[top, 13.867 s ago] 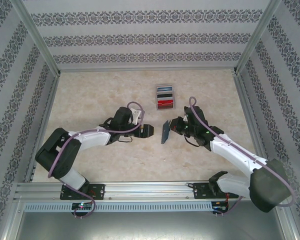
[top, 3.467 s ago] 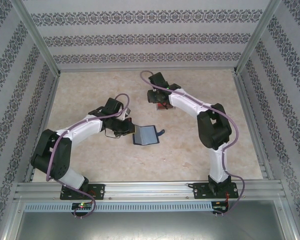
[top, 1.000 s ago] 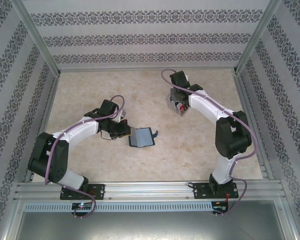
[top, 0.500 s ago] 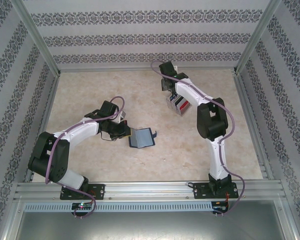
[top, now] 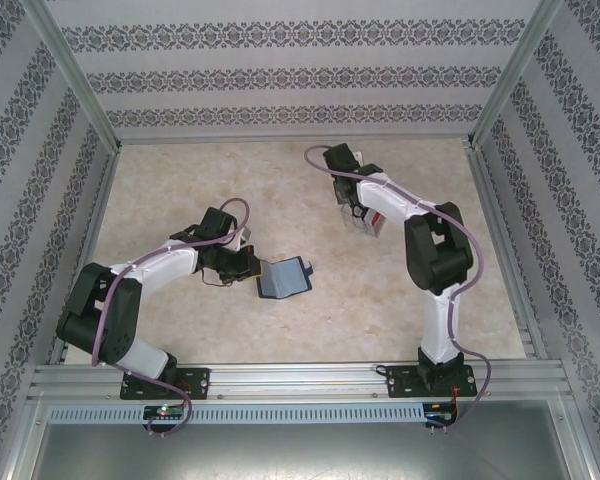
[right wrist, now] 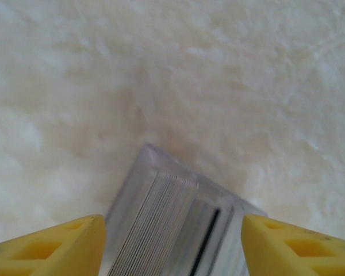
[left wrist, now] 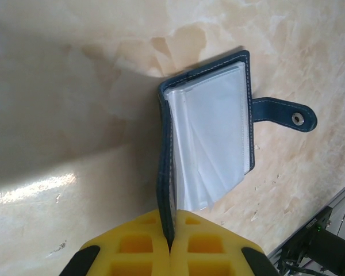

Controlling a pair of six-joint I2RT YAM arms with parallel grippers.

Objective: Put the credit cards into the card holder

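Observation:
The navy card holder (top: 283, 277) lies open on the table, its clear sleeves (left wrist: 210, 138) fanned out and its clasp tab (left wrist: 284, 112) pointing right. My left gripper (left wrist: 171, 244) is shut on the holder's left cover (left wrist: 163, 172), which stands up on edge. In the top view the left gripper (top: 246, 265) sits at the holder's left side. The credit cards stand in a clear slotted rack (right wrist: 172, 224); a dark card edge (right wrist: 206, 244) shows there and a red card (top: 377, 214) from above. My right gripper (right wrist: 172, 230) is open, straddling the rack's top.
The rack (top: 365, 215) sits tilted at the back right of the marble table (top: 200, 180), partly under my right arm. Patterned walls and aluminium posts close in the table on three sides. A metal rail (top: 300, 380) runs along the near edge.
Over the last second my right gripper has shifted around above the rack, which now sits further right than 3.5 s ago. The left gripper keeps the open holder in place.

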